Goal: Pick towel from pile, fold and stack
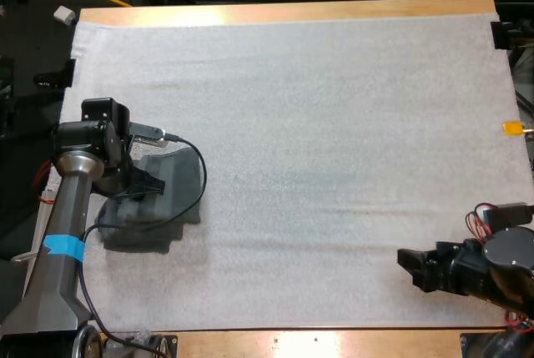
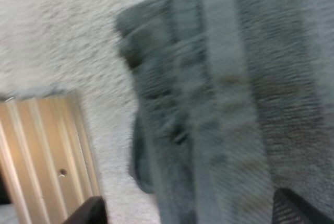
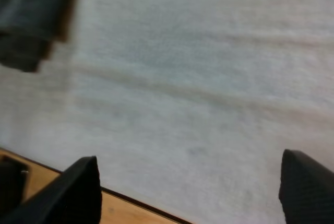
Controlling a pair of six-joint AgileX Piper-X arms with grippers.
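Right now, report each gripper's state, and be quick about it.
Left gripper: open, over the towel.
Right gripper: open, over the white mat, holding nothing.

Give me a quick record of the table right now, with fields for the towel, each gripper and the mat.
towel: dark grey-green towel, lying in layers on the left side of the mat
left gripper: left gripper open, fingers apart just over the towel
right gripper: right gripper open, over bare mat, well apart from the towel
mat: white mat on the wooden table
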